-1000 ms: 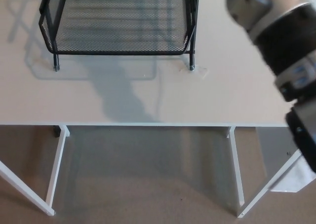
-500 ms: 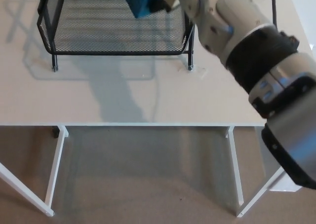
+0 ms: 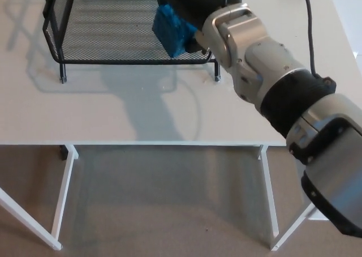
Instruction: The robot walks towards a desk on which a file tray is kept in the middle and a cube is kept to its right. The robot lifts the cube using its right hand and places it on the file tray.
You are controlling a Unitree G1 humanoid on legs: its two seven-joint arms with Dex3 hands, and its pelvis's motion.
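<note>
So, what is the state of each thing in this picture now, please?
Cube: tilted, held over the tray's mesh.
Right hand: shut on the cube.
Tray: standing upright on the desk.
Desk: bearing the tray.
Left hand: not in view.

The tray (image 3: pixel 107 60) is black metal mesh, the desk (image 3: pixel 113 115) smooth matt white, the cube (image 3: pixel 169 31) dull blue, the floor (image 3: pixel 169 211) rough carpet.
</note>
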